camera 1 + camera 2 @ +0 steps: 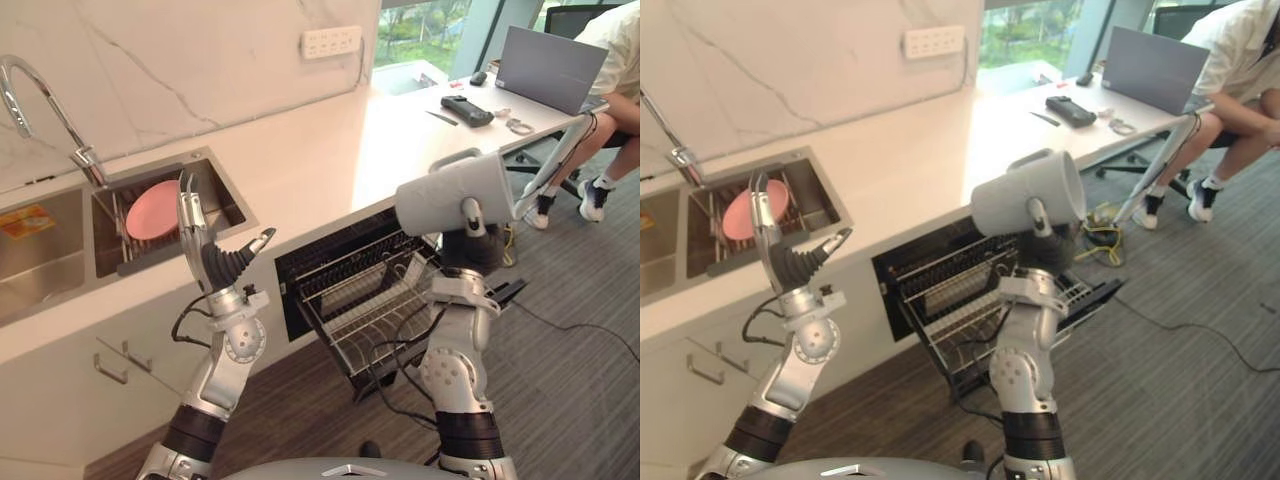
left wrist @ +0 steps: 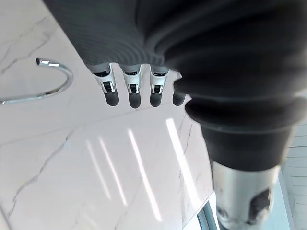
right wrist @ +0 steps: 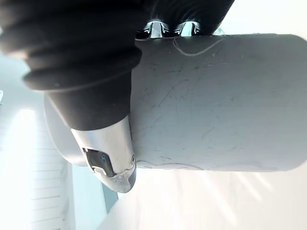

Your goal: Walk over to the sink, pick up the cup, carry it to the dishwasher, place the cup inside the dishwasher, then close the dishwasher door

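A grey cup (image 1: 455, 195) lies on its side in my right hand (image 1: 470, 222), whose fingers and thumb are curled round it; it also shows close up as the grey cup (image 3: 216, 100). The hand holds it raised above the open dishwasher (image 1: 330, 262), whose wire rack (image 1: 375, 305) is pulled out under the counter. My left hand (image 1: 205, 245) is raised with straight fingers, open and empty, in front of the sink (image 1: 215, 190). Its fingers (image 2: 134, 93) point at the marble wall.
A pink plate (image 1: 152, 210) stands in a rack in the sink, under a chrome tap (image 1: 40, 100). A white counter (image 1: 330, 140) runs to the right, bearing a laptop (image 1: 550, 65) and small items. A seated person (image 1: 615, 90) is at its far end.
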Controlling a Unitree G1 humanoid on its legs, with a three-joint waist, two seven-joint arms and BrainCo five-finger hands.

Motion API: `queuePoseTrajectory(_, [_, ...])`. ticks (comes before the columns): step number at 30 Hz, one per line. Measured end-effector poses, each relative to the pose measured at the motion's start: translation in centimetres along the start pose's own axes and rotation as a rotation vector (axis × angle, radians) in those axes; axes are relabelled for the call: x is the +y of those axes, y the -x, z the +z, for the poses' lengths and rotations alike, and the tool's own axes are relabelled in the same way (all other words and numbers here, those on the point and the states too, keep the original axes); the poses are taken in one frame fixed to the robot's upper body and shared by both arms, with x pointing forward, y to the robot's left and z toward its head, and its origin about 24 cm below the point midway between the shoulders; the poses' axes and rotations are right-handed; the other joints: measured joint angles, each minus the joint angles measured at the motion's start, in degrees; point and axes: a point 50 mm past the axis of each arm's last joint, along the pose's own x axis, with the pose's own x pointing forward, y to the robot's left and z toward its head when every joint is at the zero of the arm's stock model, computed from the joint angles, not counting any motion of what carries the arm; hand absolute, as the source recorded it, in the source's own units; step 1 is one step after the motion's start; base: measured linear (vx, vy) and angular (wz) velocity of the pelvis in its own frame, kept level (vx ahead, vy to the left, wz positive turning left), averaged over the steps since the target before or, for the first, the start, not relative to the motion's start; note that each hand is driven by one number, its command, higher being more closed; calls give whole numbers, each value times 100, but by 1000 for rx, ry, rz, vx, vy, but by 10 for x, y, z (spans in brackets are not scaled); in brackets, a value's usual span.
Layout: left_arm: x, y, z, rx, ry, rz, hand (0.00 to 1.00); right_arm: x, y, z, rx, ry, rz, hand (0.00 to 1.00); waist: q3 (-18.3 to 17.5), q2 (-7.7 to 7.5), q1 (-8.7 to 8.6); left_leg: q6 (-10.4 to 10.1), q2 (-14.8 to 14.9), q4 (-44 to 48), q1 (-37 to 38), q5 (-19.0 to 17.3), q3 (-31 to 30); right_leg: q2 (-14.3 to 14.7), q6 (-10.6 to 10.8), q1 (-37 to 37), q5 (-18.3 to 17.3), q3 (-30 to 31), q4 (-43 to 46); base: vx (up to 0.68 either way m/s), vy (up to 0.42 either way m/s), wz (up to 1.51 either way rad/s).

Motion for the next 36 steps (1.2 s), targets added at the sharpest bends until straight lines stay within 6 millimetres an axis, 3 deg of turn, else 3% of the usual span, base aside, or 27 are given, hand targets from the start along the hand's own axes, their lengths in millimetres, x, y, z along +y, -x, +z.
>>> queuePoseTrajectory(4, [3,1,-3,120,202,-116,0,-21,5,12,-17,75,-60,100,99,-26,-4,2,-1,-3,-13,-6,-10,-6,13,-6,-16,-11,0,0,0,0])
queuePoseTrajectory(6, [1,11,-12,267,387,-283,0,-33,11,15,14,170,-85,100,113,-20,-22,4,-7,-2,-24,-20,-15,-17,30,-10,-45,-17,0,0,0,0])
queuePoseTrajectory(9, [-7,41,-21,468,608,-560,0,-50,15,13,105,320,-97,100,142,-47,-49,10,-24,2,-84,-28,-26,-40,48,-56,-57,-30,0,-1,1,2])
queuePoseTrajectory(11, [-13,71,-26,641,773,-762,0,-68,15,9,218,467,-93,100,199,-78,-48,19,-44,3,-143,-26,-78,-64,51,-77,-54,-80,8,2,1,11])
queuePoseTrajectory(14, [-6,95,-33,790,927,-870,0,-92,15,14,310,601,-113,100,199,-76,-16,25,-48,5,-214,-20,-205,-80,62,-57,-52,-200,39,22,-8,21])
queuePoseTrajectory(20, [18,124,-53,969,982,-929,0,-114,8,28,362,712,-142,100,208,-78,47,76,-122,1,-266,6,-480,-177,116,85,-93,-489,39,-9,4,24])
queuePoseTrajectory(24, [38,164,-77,1201,923,-958,0,-129,4,21,427,757,-174,100,219,-95,102,111,-172,-25,-295,72,-646,-239,135,151,-101,-657,26,-41,8,20])
queuePoseTrajectory(26, [52,185,-94,1313,808,-940,0,-135,5,14,478,770,-178,100,219,-96,113,129,-197,-49,-292,101,-710,-264,149,184,-123,-715,2,-36,6,19])
queuePoseTrajectory(27, [55,188,-97,1331,788,-934,0,-136,6,12,489,773,-177,100,219,-96,115,131,-202,-53,-292,105,-721,-269,149,190,-131,-725,2,-32,8,19])
queuePoseTrajectory(32, [108,232,-135,1526,342,-836,0,-152,23,-18,716,809,-188,100,250,-142,235,116,-238,-129,-205,137,-803,-300,177,280,-164,-818,0,-27,7,8])
queuePoseTrajectory(36, [137,253,-146,1571,36,-837,0,-163,28,-33,854,840,-214,100,271,-170,289,123,-267,-135,-207,143,-851,-325,193,304,-173,-864,0,-5,4,8])
